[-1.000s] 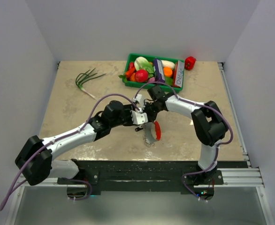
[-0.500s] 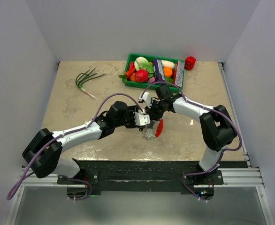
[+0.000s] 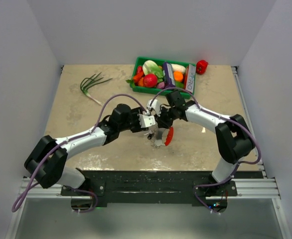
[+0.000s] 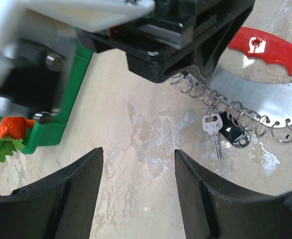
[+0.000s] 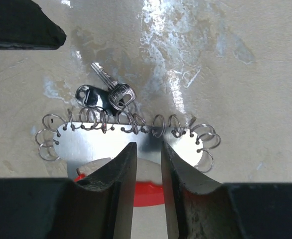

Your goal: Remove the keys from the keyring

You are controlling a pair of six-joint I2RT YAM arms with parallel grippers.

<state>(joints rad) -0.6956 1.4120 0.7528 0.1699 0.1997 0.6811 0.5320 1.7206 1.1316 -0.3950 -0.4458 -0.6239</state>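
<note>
Two arms reach inward, meeting over mid-tabletop (image 3: 76, 104). Left tool (image 4: 138, 153): spread wide, empty, near the keyring. Right tool (image 5: 146, 149): slightly open, empty, over keyring (image 5: 86, 144), one silvery plate edged with wire loops, one red tag (image 4: 270, 47). Keys (image 5: 118, 94): two on the loops, one black-headed.

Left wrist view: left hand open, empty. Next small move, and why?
Probably ease the open left hand toward the silver key and close on it: the right hand seems to hover slightly open over the keyring plate, and that key lies exposed on its ring beside the black-headed key.
</note>
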